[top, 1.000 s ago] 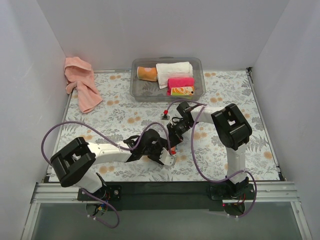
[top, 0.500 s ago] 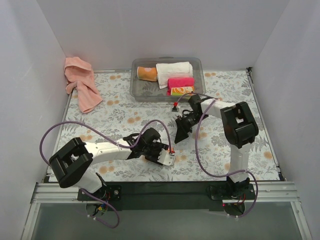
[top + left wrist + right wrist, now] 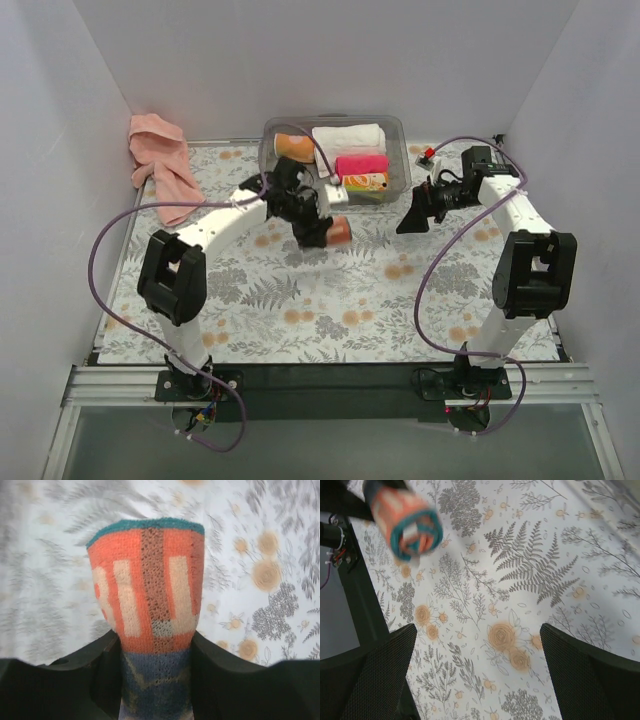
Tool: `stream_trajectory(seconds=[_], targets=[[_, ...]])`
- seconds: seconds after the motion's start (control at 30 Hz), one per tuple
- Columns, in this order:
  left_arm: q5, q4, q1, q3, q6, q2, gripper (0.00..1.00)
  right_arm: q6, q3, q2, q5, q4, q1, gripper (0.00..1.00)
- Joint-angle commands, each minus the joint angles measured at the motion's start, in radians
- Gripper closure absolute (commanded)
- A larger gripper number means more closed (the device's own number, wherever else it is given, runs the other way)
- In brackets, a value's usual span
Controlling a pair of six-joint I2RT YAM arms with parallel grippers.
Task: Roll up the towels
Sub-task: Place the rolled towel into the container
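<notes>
The small teal-red-white patterned cloth (image 3: 150, 585) is rolled into a tight cylinder, and my left gripper (image 3: 155, 680) is shut on its lower end. In the top view this roll (image 3: 340, 229) hangs above the mat just in front of the clear bin (image 3: 270, 170), with the left gripper (image 3: 322, 230) to the left of it. The right wrist view shows the roll's spiral end (image 3: 410, 525) at upper left. My right gripper (image 3: 408, 218) stands open to the right of the bin, its fingers (image 3: 370, 680) wide apart over bare mat. The large salmon-pink towel (image 3: 160, 165) lies crumpled at the back left.
The bin holds a white rolled towel (image 3: 348, 136), a hot-pink roll (image 3: 361, 165), a peach roll (image 3: 293, 147) and an orange-yellow patterned roll (image 3: 364, 182). White walls close in the floral mat (image 3: 300, 300) on three sides. Purple cables loop off both arms.
The right gripper opened, let go of the rolled cloth and drew back to the right. The left arm carried the roll from the near centre up toward the bin.
</notes>
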Motion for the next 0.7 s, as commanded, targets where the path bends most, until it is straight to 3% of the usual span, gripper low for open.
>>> stream_trajectory(seconds=[0.0, 0.1, 0.23, 0.4, 0.67], targets=[[0.171, -0.041, 0.116, 0.360, -0.221, 0.083, 1.00, 0.014, 0.013, -0.043, -0.032, -0.058, -0.031, 0.02], [0.168, -0.018, 0.176, 0.587, -0.375, 0.223, 1.00, 0.012, -0.019, -0.061, -0.039, -0.062, -0.058, 0.02], [0.145, 0.124, 0.233, 0.680, -0.540, 0.334, 1.00, 0.011, -0.049, -0.082, -0.041, -0.064, -0.062, 0.02], [-0.222, 0.249, 0.247, 0.723, -0.868, 0.410, 1.00, 0.015, -0.069, -0.101, -0.039, -0.062, -0.066, 0.02], [-0.420, 0.299, 0.245, 0.765, -1.123, 0.521, 1.00, 0.034, -0.097, -0.092, -0.044, -0.059, -0.071, 0.01]])
